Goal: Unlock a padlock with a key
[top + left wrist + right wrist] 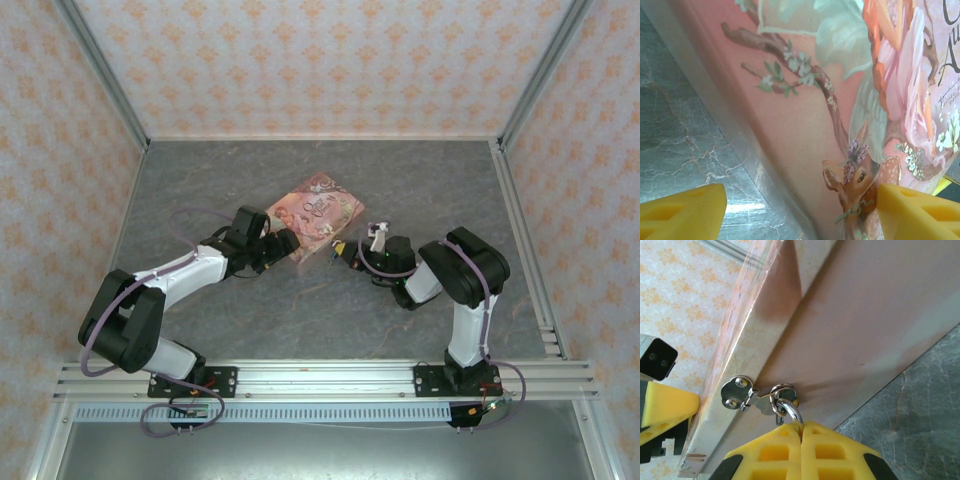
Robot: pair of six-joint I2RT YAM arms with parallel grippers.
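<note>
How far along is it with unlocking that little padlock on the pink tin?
Done: the open left gripper straddles the edge of the tin, and the right is at the lock. In hand: the right gripper is shut on the padlock, whose shackle is threaded through the hasp. Left: turning the key and freeing the shackle.

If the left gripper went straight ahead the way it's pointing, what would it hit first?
Most likely the pink illustrated tin: the left gripper is open and aimed at the tin's near edge, with grey table beside it. Depth is unclear, so I can't tell how soon.
</note>
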